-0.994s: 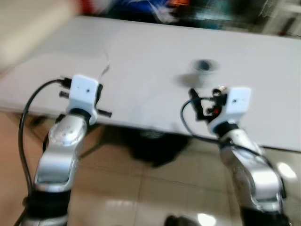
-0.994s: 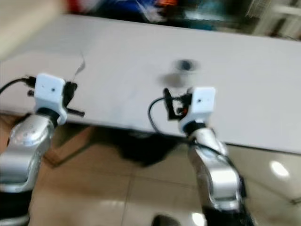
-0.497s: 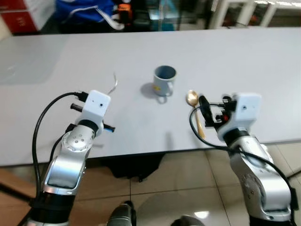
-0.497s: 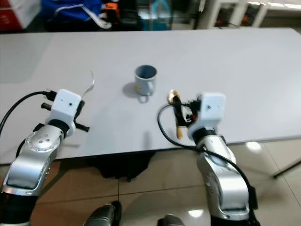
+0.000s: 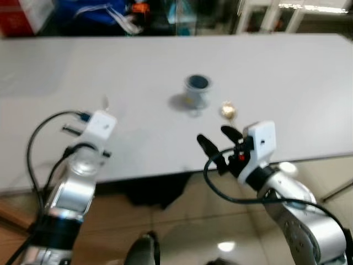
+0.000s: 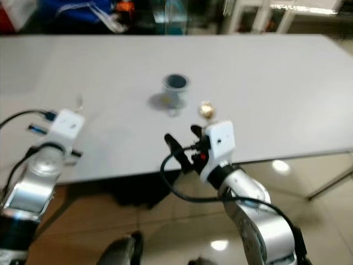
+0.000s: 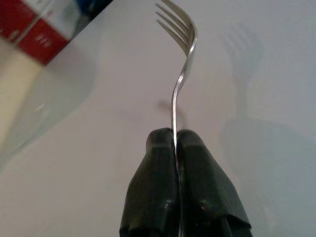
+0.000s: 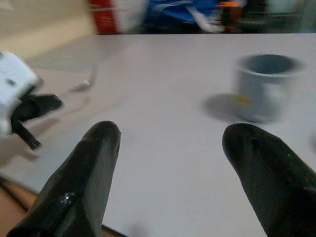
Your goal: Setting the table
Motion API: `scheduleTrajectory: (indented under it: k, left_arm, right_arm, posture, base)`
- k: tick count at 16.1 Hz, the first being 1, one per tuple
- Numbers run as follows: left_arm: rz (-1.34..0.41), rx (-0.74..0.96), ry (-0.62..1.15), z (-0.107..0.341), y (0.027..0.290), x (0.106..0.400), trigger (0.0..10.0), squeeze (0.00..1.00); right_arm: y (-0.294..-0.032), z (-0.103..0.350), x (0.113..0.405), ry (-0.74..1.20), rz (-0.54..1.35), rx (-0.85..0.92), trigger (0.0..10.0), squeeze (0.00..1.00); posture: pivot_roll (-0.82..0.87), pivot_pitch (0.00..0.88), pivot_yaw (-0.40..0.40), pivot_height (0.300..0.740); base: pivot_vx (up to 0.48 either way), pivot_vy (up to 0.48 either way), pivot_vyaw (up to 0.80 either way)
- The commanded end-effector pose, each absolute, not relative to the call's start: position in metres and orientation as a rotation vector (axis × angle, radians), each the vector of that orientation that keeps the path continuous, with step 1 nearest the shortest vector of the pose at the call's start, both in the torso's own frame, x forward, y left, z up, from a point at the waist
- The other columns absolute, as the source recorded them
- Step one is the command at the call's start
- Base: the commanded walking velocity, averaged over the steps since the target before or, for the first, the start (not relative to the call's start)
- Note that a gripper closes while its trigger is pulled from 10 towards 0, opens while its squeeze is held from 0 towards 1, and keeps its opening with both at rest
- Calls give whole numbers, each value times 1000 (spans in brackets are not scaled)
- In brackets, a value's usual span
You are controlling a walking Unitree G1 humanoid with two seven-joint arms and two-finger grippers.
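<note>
Near the middle of the wide pale grey surface (image 5: 287, 72) we see a small blue-grey ceramic mug (image 5: 197, 90) standing upright, with a gold-coloured metal spoon (image 5: 228, 110) lying just beside it on our right. Our right gripper (image 5: 219, 144) hovers over the near edge of the surface, its two black fingers (image 8: 94, 168) spread well apart and holding nothing, pointing toward the mug. Our left gripper (image 7: 177, 148) sits over the left part of the surface, its fingers pressed together on the handle of a slender silver metal fork (image 7: 178, 59), whose tines point away from the wrist above the surface. Beyond the far edge lie blurred red and blue items.
</note>
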State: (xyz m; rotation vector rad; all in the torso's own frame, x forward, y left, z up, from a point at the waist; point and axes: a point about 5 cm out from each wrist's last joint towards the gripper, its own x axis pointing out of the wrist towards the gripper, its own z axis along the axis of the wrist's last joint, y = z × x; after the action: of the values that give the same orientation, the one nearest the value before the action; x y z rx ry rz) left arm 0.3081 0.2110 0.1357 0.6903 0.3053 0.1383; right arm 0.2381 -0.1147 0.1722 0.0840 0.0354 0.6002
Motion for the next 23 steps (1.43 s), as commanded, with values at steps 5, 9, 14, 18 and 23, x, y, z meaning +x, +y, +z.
scheduleTrajectory:
  k: [5,9,14,18,23]
  left_arm:
    - [124,792,291,124,191,309,10000,0]
    - [92,822,219,124,178,305,10000,0]
    - [148,796,236,118,181,311,10000,0]
    - [174,739,272,114,183,313,10000,0]
    - [190,808,343,115,191,314,10000,0]
  right_arm:
    - [-111,170,228,68,708,109,10000,0]
    - [-120,166,232,59,604,164,10000,0]
    - [-119,170,220,45,649,178,10000,0]
    - [-113,168,224,57,739,172,10000,0]
    - [-99,170,238,92,926,141,10000,0]
  posture:
    - [28,135,-14,740]
    - [-12,140,21,740]
    - [-40,149,46,740]
    - [-21,133,18,740]
    - [25,121,40,740]
  base:
    - [0,0,0]
    - [0,0,0]
    - [0,0,0]
    - [0,0,0]
    - [0,0,0]
